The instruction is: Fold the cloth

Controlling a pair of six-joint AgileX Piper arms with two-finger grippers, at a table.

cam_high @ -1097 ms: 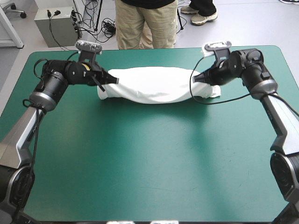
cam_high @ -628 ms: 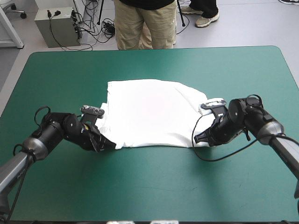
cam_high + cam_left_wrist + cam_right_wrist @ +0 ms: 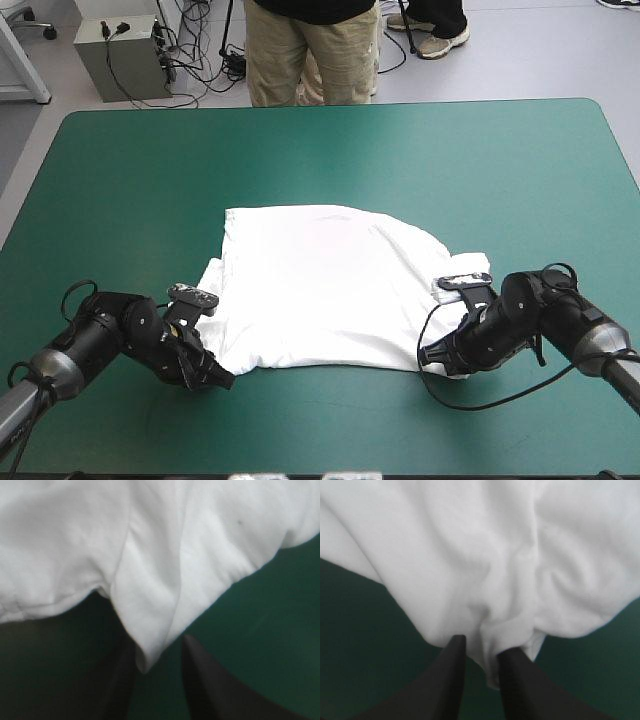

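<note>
The white T-shirt lies spread flat on the teal-green cover, nearer the table's front edge than its far one. My left gripper sits low at the shirt's near left corner. In the left wrist view that corner hangs between the black fingers of the left gripper, which is opening to release it. My right gripper is letting go of the near right corner. Bunched white cloth is between the right gripper's opening fingers.
Bare teal-green cover surrounds the shirt, with a wide band toward the far edge. The table's front edge runs close behind both grippers.
Both grippers have drawn the T-shirt from the far side toward the front edge. It was a stretched roll earlier and now lies spread flat.
</note>
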